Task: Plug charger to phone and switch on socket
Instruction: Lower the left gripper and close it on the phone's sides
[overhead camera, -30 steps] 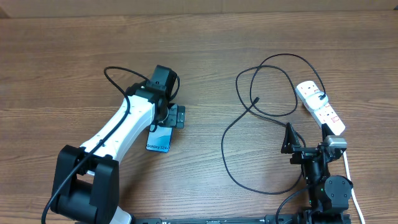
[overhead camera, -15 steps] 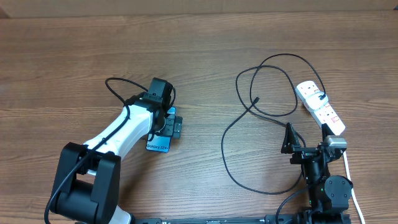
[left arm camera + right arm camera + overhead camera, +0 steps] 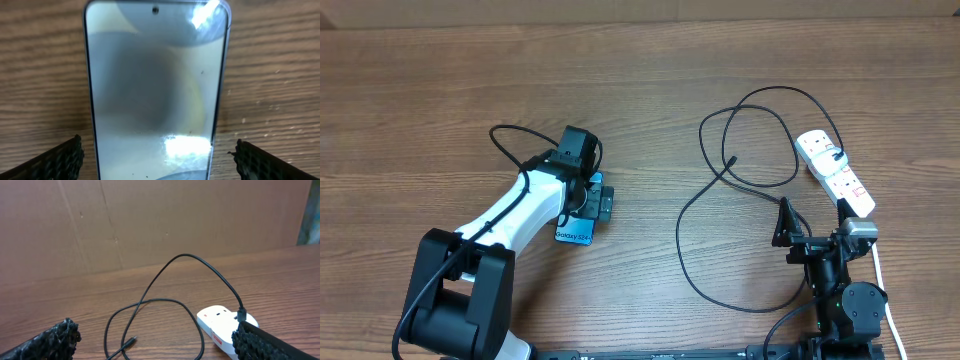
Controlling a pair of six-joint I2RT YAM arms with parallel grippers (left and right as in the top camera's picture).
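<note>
Over to the left gripper [image 3: 591, 199] first: spread as wide as can be, poised right above the phone [image 3: 576, 232], gripping nothing. From the left wrist, a finger [image 3: 62, 159] either side of the glass, neither seen touching. Phone lying flat and face up in the left half of the worktop [image 3: 440, 90], midway between far and near edges, the "Galaxy" end pointing to the near edge. Across to the right gripper [image 3: 782, 222], raised by the near edge on the right: also fully parted, empty. Just beyond it, the charger [image 3: 782, 89], sprawled in big loops between the worktop's middle and its right edge. Connector tip [image 3: 731, 159] loose on the wood, well apart from the phone. Socket [image 3: 834, 172] lying slantwise close to the right edge, with the charger's other end reaching onto its top.
</note>
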